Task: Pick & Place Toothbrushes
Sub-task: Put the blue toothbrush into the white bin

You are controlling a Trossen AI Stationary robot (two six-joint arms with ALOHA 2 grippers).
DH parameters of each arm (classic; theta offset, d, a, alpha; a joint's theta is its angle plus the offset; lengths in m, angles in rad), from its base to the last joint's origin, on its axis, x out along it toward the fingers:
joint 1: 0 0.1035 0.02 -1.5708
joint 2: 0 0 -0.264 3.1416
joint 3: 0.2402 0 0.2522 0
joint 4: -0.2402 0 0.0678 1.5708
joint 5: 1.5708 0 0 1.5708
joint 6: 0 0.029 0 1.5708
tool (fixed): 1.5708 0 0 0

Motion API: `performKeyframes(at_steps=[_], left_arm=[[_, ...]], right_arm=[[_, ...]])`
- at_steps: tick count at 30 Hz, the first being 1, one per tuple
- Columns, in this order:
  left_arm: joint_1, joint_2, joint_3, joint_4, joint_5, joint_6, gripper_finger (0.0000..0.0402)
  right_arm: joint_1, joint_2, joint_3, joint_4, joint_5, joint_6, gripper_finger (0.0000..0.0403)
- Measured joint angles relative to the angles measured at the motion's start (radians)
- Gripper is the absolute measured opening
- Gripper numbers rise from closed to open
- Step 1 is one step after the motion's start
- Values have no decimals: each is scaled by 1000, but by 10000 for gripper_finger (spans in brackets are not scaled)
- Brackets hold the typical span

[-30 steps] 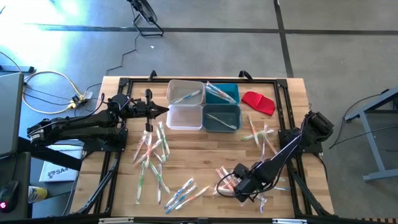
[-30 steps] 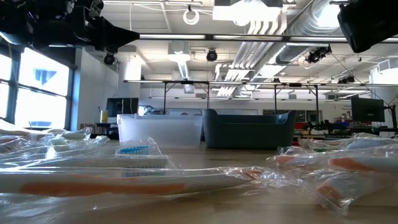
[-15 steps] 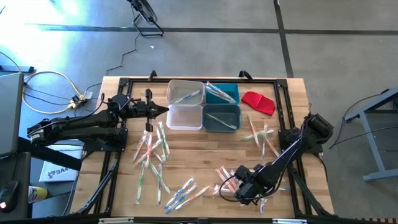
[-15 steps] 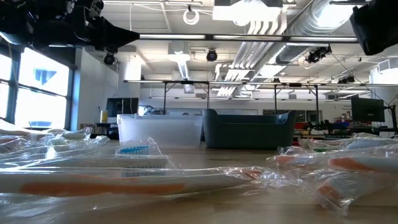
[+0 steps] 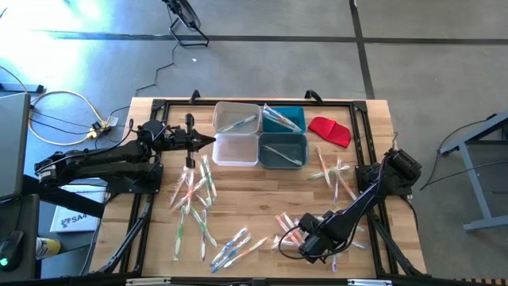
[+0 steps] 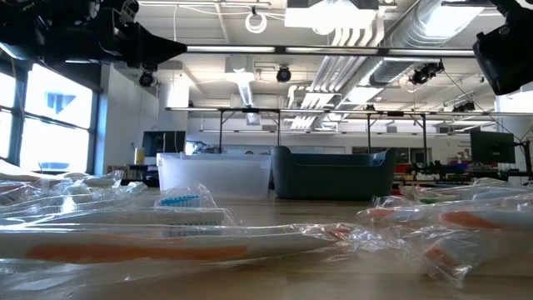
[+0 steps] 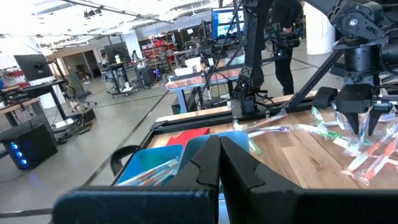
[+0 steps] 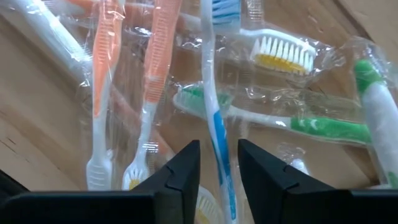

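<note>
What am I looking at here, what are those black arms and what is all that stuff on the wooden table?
Two dark robot arms work at a wooden table. One picture looks straight down, one looks level across the tabletop, and two come from cameras on the wrists. Plastic-wrapped toothbrushes lie scattered, beside four small clear and teal bins and a red cloth-like piece. The left gripper waits shut by the bins, holding nothing. The right gripper hangs low over a pile, its fingers either side of a blue-and-white toothbrush.
</note>
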Motion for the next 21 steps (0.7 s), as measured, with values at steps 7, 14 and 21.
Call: performKeyframes(at_steps=[7,14,21], left_arm=[[0,0,0,0,0,0,1],[0,0,0,-1,3,0,1],[0,0,0,-1,4,0,1]], right_arm=[[0,0,0,0,4,-1,29],[0,0,0,-5,4,-1,18],[0,-6,0,-45,-5,-9,12]])
